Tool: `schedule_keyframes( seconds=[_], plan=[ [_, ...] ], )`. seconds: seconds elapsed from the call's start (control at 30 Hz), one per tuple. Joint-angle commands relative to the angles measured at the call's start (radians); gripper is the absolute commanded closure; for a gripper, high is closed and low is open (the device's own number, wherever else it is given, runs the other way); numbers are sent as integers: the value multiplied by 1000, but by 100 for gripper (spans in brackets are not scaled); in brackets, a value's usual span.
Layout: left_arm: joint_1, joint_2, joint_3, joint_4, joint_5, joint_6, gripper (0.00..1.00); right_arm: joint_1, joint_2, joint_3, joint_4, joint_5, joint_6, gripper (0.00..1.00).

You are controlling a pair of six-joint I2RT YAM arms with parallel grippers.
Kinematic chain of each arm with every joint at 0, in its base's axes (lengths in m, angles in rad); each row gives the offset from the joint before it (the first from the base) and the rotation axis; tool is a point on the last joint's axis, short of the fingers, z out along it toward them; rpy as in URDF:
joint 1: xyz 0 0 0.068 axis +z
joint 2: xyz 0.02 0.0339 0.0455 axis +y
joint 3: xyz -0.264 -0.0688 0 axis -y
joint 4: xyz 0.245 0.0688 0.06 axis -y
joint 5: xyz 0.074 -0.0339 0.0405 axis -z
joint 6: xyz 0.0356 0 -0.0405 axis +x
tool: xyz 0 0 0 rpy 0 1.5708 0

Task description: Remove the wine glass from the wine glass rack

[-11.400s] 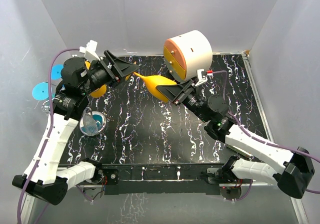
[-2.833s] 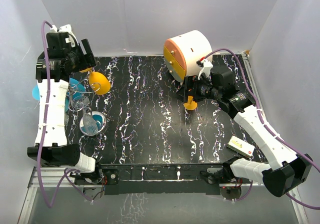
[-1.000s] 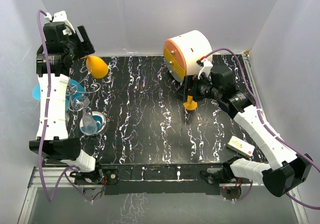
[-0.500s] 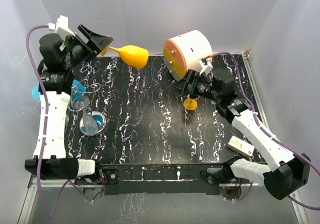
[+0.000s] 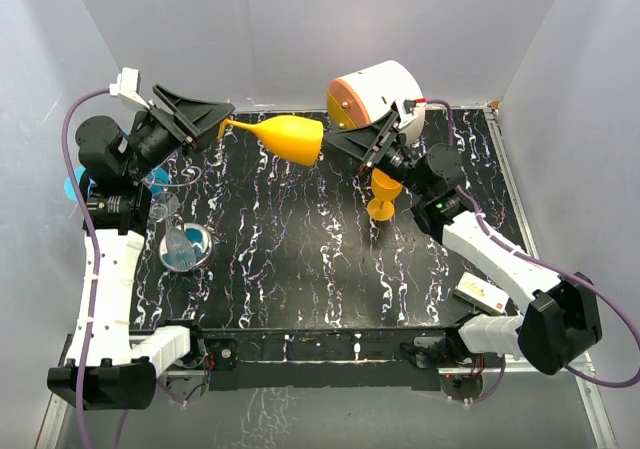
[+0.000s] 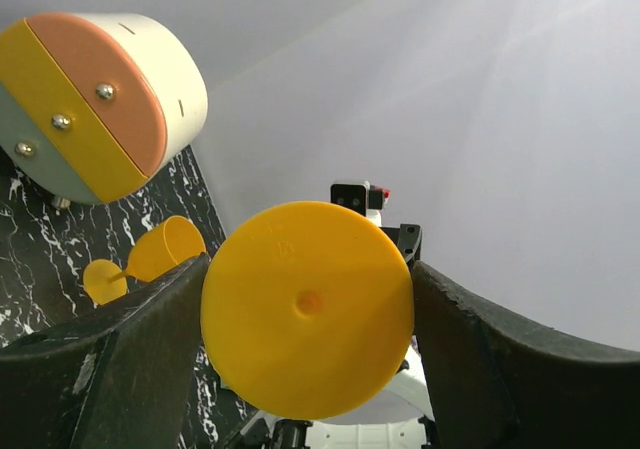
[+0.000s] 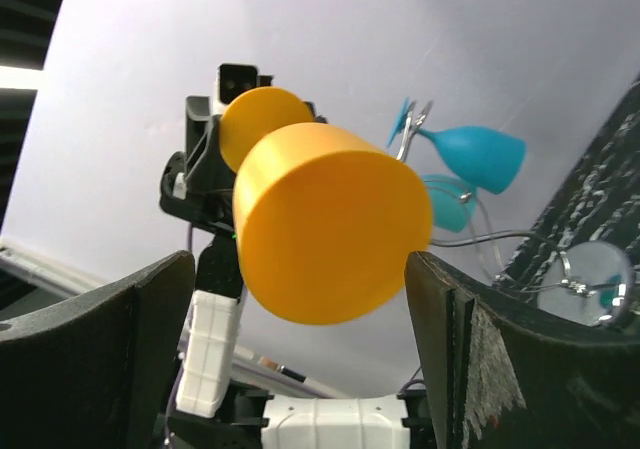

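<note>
A yellow wine glass (image 5: 290,137) lies level in the air over the back of the table. My left gripper (image 5: 222,126) is shut on its round foot (image 6: 308,309), one finger on each side of the disc. The bowl (image 7: 330,224) points at my right gripper (image 5: 345,145), which is open; the bowl sits just ahead of its fingertips. The wine glass rack (image 5: 172,179), thin chrome wire on a shiny disc base (image 5: 187,244), stands at the far left. Blue glasses (image 7: 472,159) hang from it.
A round white-and-orange drawer cabinet (image 5: 378,87) stands at the back, right behind the right gripper. A second yellow glass (image 5: 383,191) stands upright on the black marbled table (image 5: 300,259) under the right wrist. A small flat box (image 5: 480,291) lies near the right front.
My left arm has swung the yellow glass rightward from the rack toward the table's middle, tipping it level. The right gripper has lifted off the standing yellow glass and turned to face the bowl.
</note>
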Motion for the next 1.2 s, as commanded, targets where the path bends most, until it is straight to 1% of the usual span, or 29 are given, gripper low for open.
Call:
schedule_keyframes(
  seconds=[0.0, 0.1, 0.17, 0.3, 0.37, 0.47, 0.5, 0.53, 0.6, 0.63, 0.7, 0.73, 0.83, 0.93, 1.03, 1.1, 1.17],
  plan=[
    [5, -53, -48, 59, 54, -43, 46, 81, 9, 34, 201, 42, 64, 16],
    [5, -66, -90, 84, 70, -65, 46, 127, 23, 46, 212, 54, 54, 20],
    [5, -76, -107, 89, 74, -71, 47, 145, 28, 47, 211, 62, 41, 26],
    [4, -93, -124, 64, 77, -62, 45, 162, 13, 18, 180, 96, 38, 59],
    [3, -102, -137, 67, 77, -66, 45, 164, 5, -5, 188, 106, 45, 65],
    [-1, -109, -151, 71, 79, -71, 43, 165, -7, -28, 182, 111, 46, 89],
    [-3, -111, -155, 70, 81, -73, 43, 164, -10, -31, 173, 114, 46, 96],
    [-3, -112, -159, 73, 83, -76, 42, 164, -14, -36, 166, 117, 46, 99],
    [-3, -114, -167, 74, 86, -75, 37, 164, -22, -46, 161, 122, 46, 100],
    [-3, -113, -168, 66, 88, -71, 31, 165, -28, -52, 161, 123, 44, 100],
    [-4, -112, -162, 28, 88, -44, 10, 163, -45, -66, 143, 130, 26, 100],
    [-4, -115, -155, 0, 81, -24, 3, 164, -59, -75, 119, 135, 11, 100],
    [-3, -121, -138, -79, 64, 41, 1, 162, -128, -107, -10, 177, -80, 100],
    [-3, -127, -108, -176, 26, 121, 1, 161, -242, -114, -270, 279, -258, 100],
    [-3, -131, -73, -272, -14, 199, 1, 161, -369, -93, -593, 434, -455, 100],
    [-4, -136, -48, -321, -41, 245, 1, 162, -453, -43, -781, 568, -610, 100],
    [-3, -138, -32, -354, -64, 279, 1, 161, -523, 15, -931, 708, -751, 100]
  ],
)
